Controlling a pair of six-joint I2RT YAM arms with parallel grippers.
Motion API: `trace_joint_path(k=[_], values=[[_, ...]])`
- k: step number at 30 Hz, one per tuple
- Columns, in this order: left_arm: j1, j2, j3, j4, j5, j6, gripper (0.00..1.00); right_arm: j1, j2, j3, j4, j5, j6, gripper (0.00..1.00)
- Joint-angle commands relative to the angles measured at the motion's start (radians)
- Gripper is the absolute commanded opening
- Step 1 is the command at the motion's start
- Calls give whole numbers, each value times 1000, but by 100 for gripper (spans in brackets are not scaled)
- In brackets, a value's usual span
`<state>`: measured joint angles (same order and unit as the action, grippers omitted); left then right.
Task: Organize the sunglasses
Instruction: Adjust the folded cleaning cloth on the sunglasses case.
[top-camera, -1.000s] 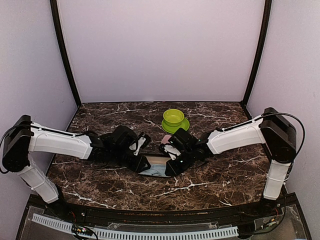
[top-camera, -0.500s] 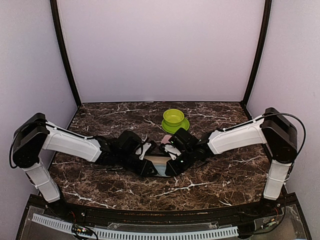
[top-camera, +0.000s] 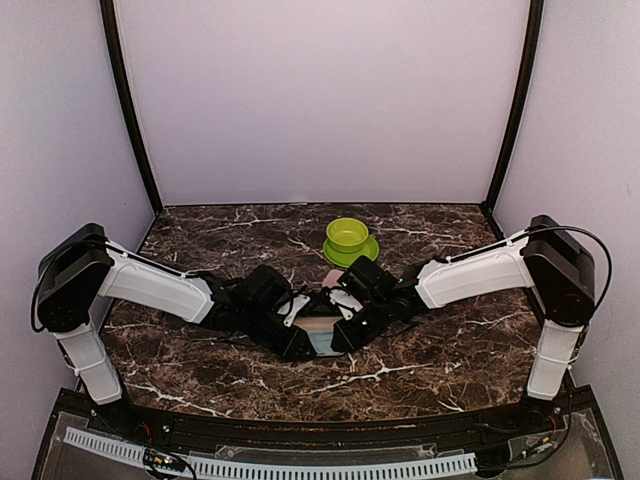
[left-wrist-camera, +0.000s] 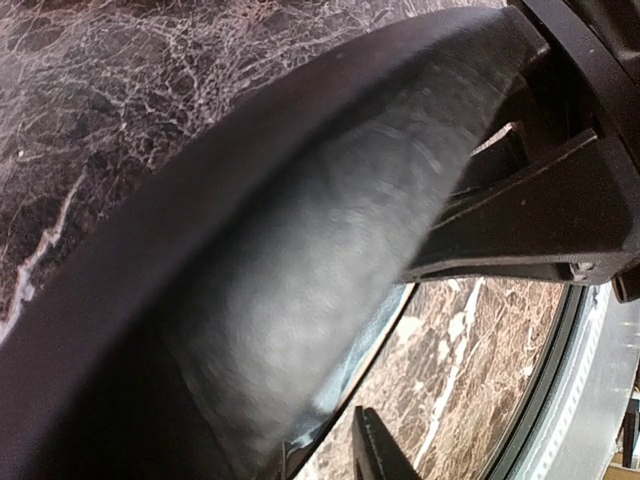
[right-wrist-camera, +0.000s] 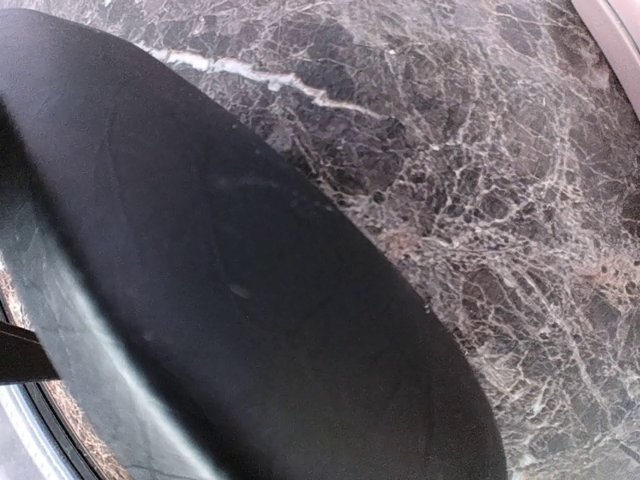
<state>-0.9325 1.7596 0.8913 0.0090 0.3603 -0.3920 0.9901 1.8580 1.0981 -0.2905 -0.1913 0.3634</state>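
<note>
left hand and right hand crowd the black case mid-surface; the left is part open; cannot tell whether the right is clenched.

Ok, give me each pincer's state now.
Left pincer: at the black case, part open.
Right pincer: also at it, open or closed cannot be told.

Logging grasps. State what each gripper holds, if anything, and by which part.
Cannot be told. The left gripper sits at the left end of the black case, the right gripper at its right end, but the grip itself is hidden.
</note>
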Motion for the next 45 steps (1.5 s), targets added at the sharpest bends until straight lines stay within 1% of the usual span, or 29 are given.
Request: trace_joint_path(k=[1, 11, 17, 29, 39, 45], values=[[-5, -10, 10, -102, 26, 35, 26, 7, -25, 11, -66, 45, -21, 17], [-5, -59, -4, -180, -9, 52, 27, 4, -29, 23, -112, 97, -27, 17], [-5, -101, 12, -199, -35, 54, 27, 4, -17, 26, -113, 96, -30, 17], [-4, -206, -5, -128, -98, 45, 29, 4, -44, 30, -95, 77, -46, 18], [-4, -154, -33, -79, -52, 29, 29, 4, -52, 39, -88, 67, -49, 18], [-5, -97, -32, -69, -21, 33, 29, 4, -47, 39, -84, 64, -44, 18]])
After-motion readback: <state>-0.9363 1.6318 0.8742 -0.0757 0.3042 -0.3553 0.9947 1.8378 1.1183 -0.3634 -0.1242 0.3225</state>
